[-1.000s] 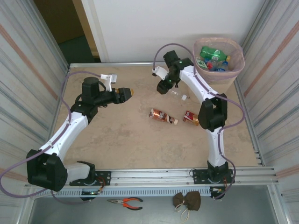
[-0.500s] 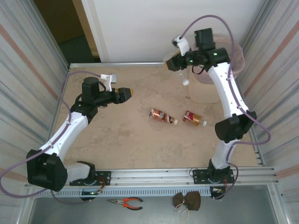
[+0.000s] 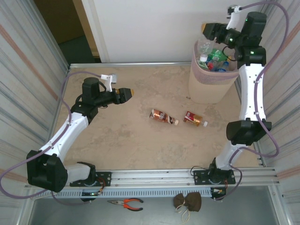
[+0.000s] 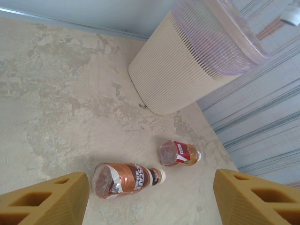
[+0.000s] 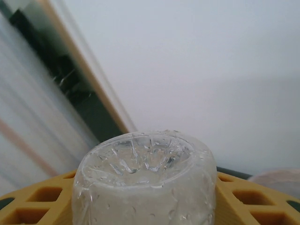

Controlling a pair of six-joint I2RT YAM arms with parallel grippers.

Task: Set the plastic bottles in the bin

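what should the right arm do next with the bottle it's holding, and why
Probably open the right gripper and let go. It is shut on a clear bottle, raised above the bin, with the bottle hanging down over the bin's left side. It sits close to the rim, so the drop looks likely, not certain, to land inside.

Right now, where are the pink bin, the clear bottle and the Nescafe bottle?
pink bin (image 3: 208, 89): top view, its plain side wall.
clear bottle (image 5: 145, 161): right wrist view, its dimpled base.
Nescafe bottle (image 4: 126, 177): left wrist view, its brown label.
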